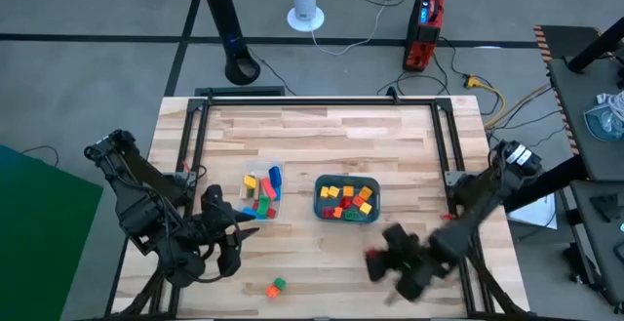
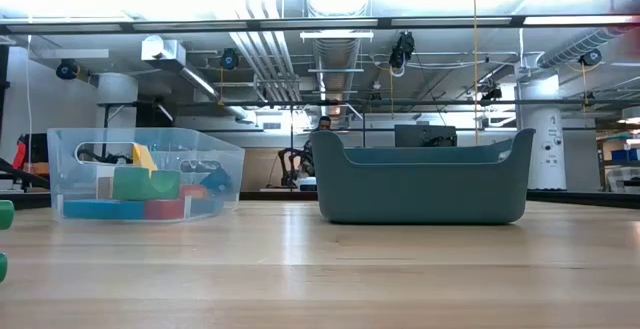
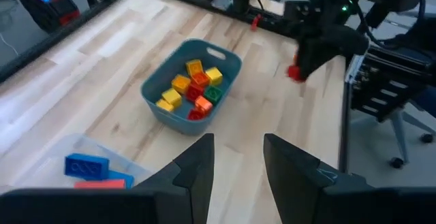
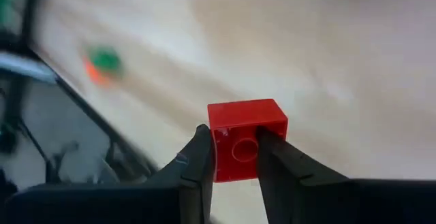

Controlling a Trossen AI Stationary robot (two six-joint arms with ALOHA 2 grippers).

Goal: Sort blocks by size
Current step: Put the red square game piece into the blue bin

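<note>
Blocks (image 1: 347,200) in teal tray (image 1: 319,186), right fingers (image 4: 234,157) gripping red cube (image 4: 245,137), left fingers (image 3: 235,159) parted.

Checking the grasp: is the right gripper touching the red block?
Touching. The right wrist view shows the right gripper with both fingers pressed against the red block, holding it above the table.

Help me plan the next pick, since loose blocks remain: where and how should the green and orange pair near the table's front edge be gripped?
Judging from the high view, come straight down on the green and orange pair, fingers closing across its narrow sides. It lies alone on bare table, so nothing blocks either side. The left gripper is open and nearest; the right gripper holds a red block.
</note>
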